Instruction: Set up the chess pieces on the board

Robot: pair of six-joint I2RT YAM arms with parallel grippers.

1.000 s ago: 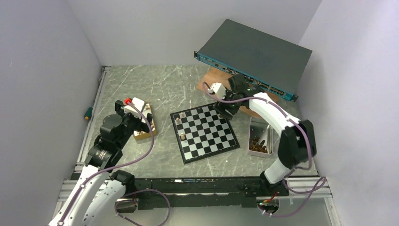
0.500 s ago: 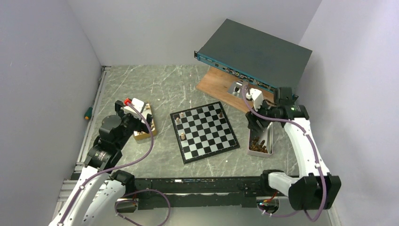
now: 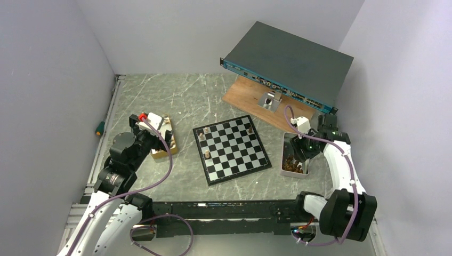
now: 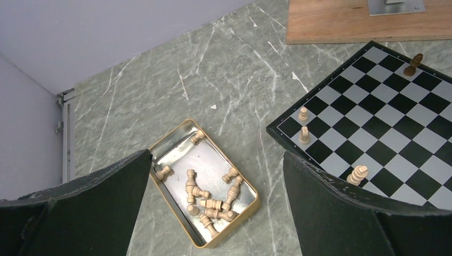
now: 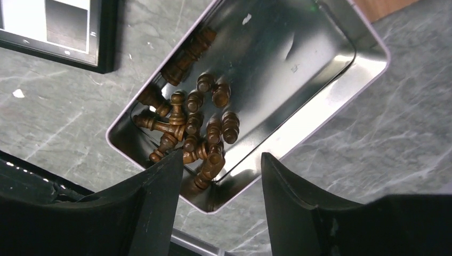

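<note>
right wrist resolved dark pieces (image 5: pixel 197 128) heaped in silver tin (image 5: pixel 341 69), mere smudge from top; left wrist, light pieces (image 4: pixel 205 192) in gold tin (image 4: pixel 250 205). left gripper (image 4: pixel 216 160), right gripper (image 5: pixel 221 157) both gaped, empty.

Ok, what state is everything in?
Black-and-silver checked chessboard, flat, four pieces standing on it.
Light tan wooden chess pieces, lying jumbled in gold tin.
Dark brown wooden chess pieces, lying heaped in silver tin.
Left claw, open, empty, above gold tin.
Right claw, open, empty, above silver tin.
</note>
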